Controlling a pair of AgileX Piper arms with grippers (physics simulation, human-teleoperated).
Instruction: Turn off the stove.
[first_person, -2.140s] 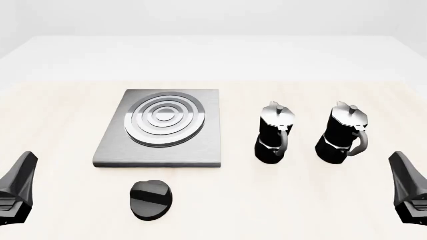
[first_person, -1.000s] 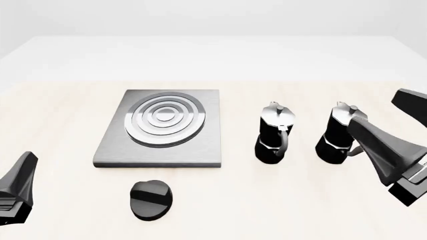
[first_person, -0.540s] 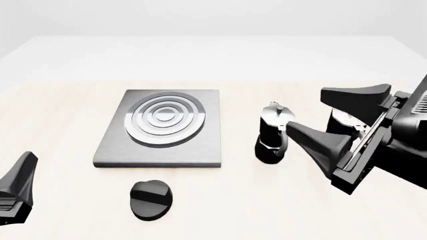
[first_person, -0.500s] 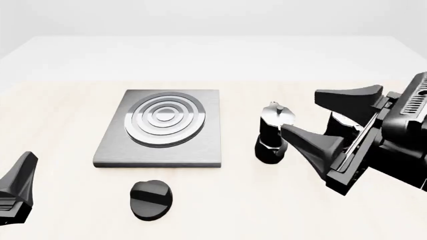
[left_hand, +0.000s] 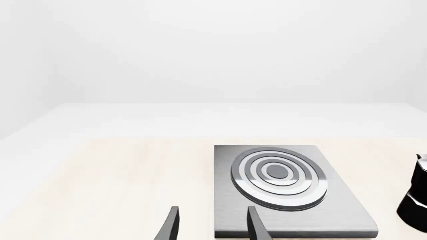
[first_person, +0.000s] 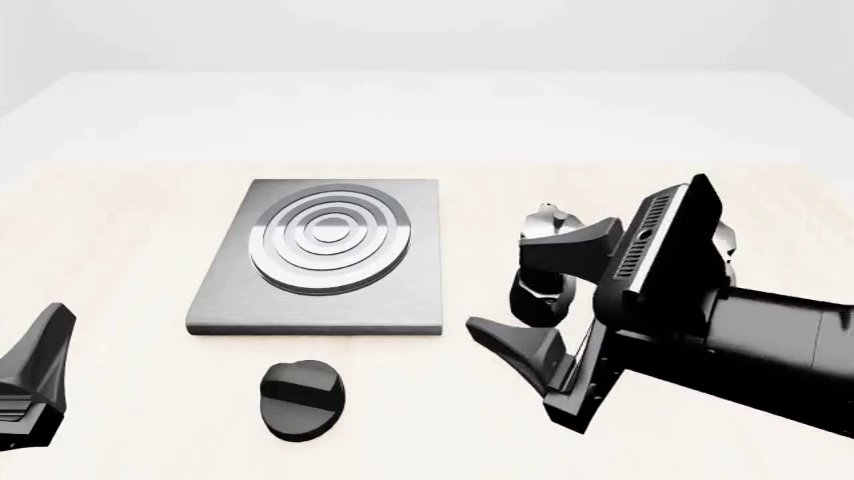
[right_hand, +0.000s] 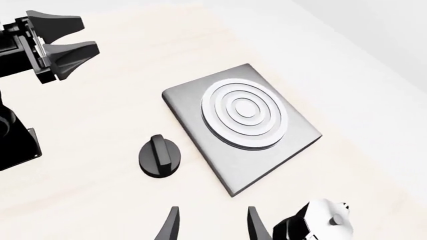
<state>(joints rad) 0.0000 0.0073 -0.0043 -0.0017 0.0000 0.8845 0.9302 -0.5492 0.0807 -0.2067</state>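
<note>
The stove (first_person: 320, 255) is a flat grey metal plate with raised silver rings, lying left of centre; it also shows as the stove (left_hand: 287, 190) and the stove (right_hand: 243, 125). Its separate round black ridged knob (first_person: 303, 398) sits on the table in front of the plate, seen too as the knob (right_hand: 159, 156). My right gripper (first_person: 501, 282) is open and empty, hanging above the table to the right of the knob and plate, its fingertips (right_hand: 257, 225) apart. My left gripper (first_person: 47, 340) rests low at the near left, open and empty, fingers (left_hand: 172, 225) spread.
A black-and-silver moka pot (first_person: 541, 290) stands right of the plate, partly behind my right gripper's fingers. The right arm (first_person: 747, 345) covers most of a second pot behind it. The left gripper (right_hand: 63, 37) shows across the table in the right wrist view.
My right arm has swung left and toward the near side, crossing in front of the moka pots, its open gripper now closer to the knob. The left arm has not moved.
</note>
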